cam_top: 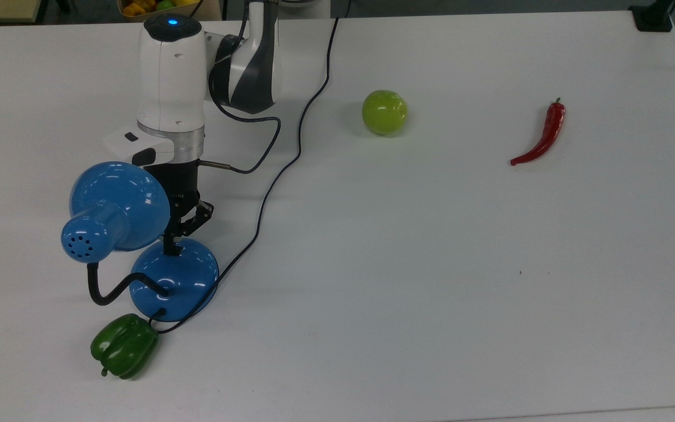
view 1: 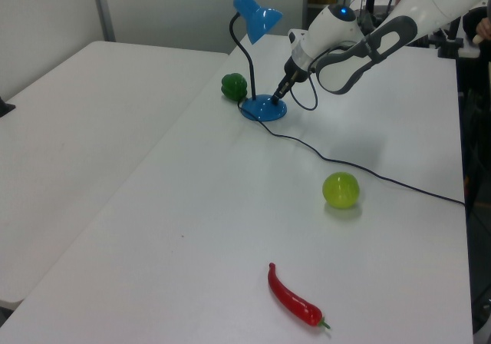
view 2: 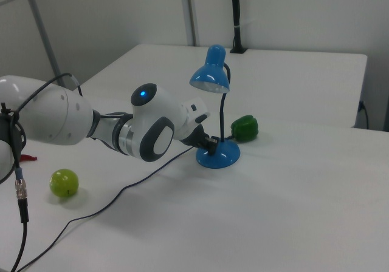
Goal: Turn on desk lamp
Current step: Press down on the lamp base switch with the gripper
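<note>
Gripper (cam_top: pixel 171 243) is angled down onto the desk lamp (cam_top: pixel 138 234), fingertips drawn together into one narrow tip, nothing clamped between them. The tip touches the top of the round blue base (cam_top: pixel 174 279), on the side facing the arm, where the small black switch (cam_top: pixel 170 251) sits. In the left view the gripper (view 1: pixel 278 96) meets the base (view 1: pixel 263 108) from the left view's right; in the right view it (view 2: pixel 212 143) comes in from the right view's left onto the base (view 2: pixel 218 155).

Cone shade (cam_top: pixel 119 205) hangs just beside the wrist, on the top view's left of the gripper, above the base on the black gooseneck (cam_top: pixel 112 286). No glow visible from the shade (view 2: pixel 209 78) in the right view.

Lamp cord (cam_top: pixel 267 193) leaves the base edge away from the arm, curves round and passes the gripper on the top view's right, running to the table's far edge.

Green bell pepper (cam_top: pixel 123 346) lies just beyond the base, opposite the gripper, about touching the cord. Green apple (cam_top: pixel 384 111) and red chili pepper (cam_top: pixel 539 136) are well apart, toward the top view's right, on the white table (cam_top: pixel 431 293).
</note>
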